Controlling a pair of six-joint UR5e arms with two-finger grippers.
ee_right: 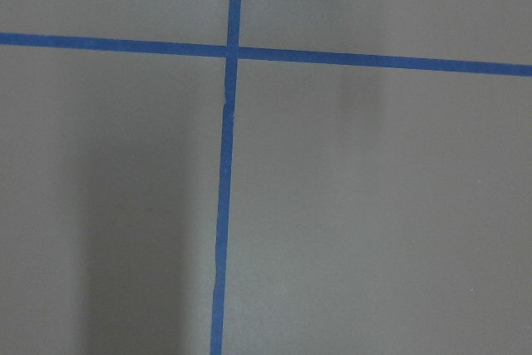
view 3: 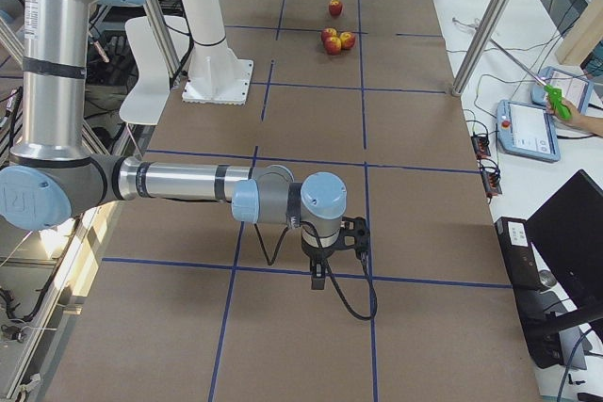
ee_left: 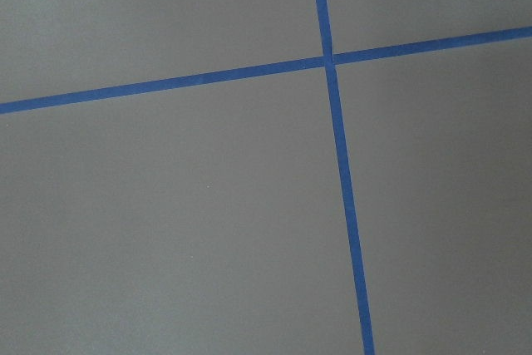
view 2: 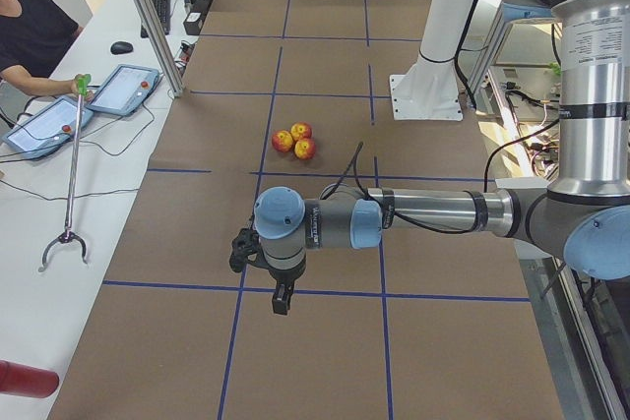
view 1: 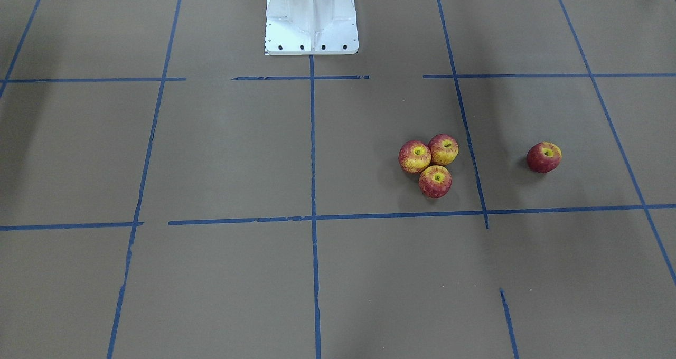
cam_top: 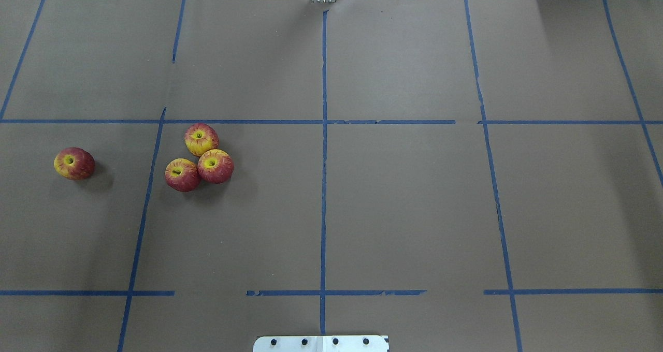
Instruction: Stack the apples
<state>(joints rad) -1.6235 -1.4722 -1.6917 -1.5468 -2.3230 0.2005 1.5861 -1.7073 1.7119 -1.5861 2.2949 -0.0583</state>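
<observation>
Looking along the brown, blue-taped table, we find the left gripper and right gripper nearest, lower centre; we cannot tell whether either is spread. Beyond, right of centre in the front view, three small round red-yellow toy apples touch; a fourth, deeper red apple lies apart, rightward.

Three apples sit pressed together in a tight cluster on the tabletop, with no gap among them to pass through. Bare tabletop rings the cluster on every side. The fourth apple lies well apart on the cluster's robot-left side, with an open lane between. The white arm base stands far off, on the robot's side of the cluster.
</observation>
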